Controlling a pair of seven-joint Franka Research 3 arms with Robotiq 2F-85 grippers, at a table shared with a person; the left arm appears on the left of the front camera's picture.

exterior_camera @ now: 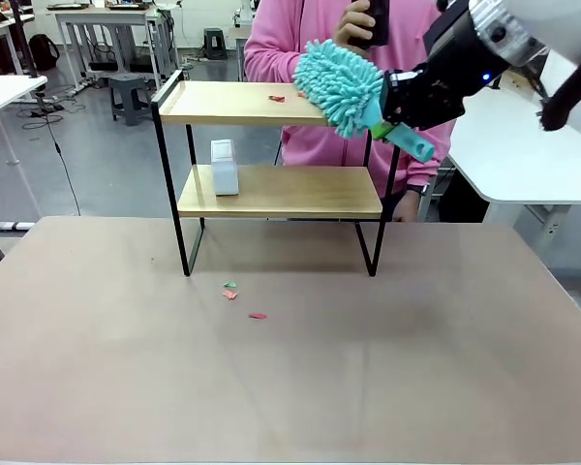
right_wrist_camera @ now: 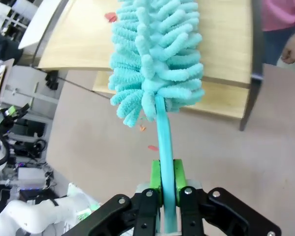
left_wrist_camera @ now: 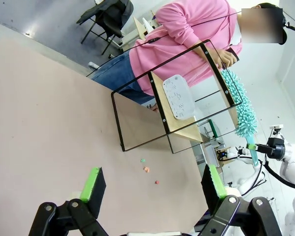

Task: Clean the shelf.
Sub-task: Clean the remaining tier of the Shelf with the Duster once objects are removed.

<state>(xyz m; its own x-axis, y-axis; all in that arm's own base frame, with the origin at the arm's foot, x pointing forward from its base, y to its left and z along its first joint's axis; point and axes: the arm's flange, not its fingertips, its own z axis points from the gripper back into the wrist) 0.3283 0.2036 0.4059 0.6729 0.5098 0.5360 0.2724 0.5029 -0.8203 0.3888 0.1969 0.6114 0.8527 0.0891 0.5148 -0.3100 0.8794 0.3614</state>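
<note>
Surface (exterior_camera: 290, 387) well under our right jaws. Shelf (exterior_camera: 232, 105) just ahead of them, top board running crosswise. We've got right jaws clamped on duster (exterior_camera: 339, 85) handle, head at board's nearest end. Red scrap (exterior_camera: 276, 98) farther along board. Left jaws wide open, empty, well back.

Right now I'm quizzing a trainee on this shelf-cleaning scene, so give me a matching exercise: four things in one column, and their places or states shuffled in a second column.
Things:
1. duster
2. white box
3. red scrap nearest the duster
4. left gripper

Places or states:
A. on the lower board
B. open, holding nothing
C. clamped by its handle in the right gripper
D. on the top board

Pairs: 1-C, 2-A, 3-D, 4-B.
</note>
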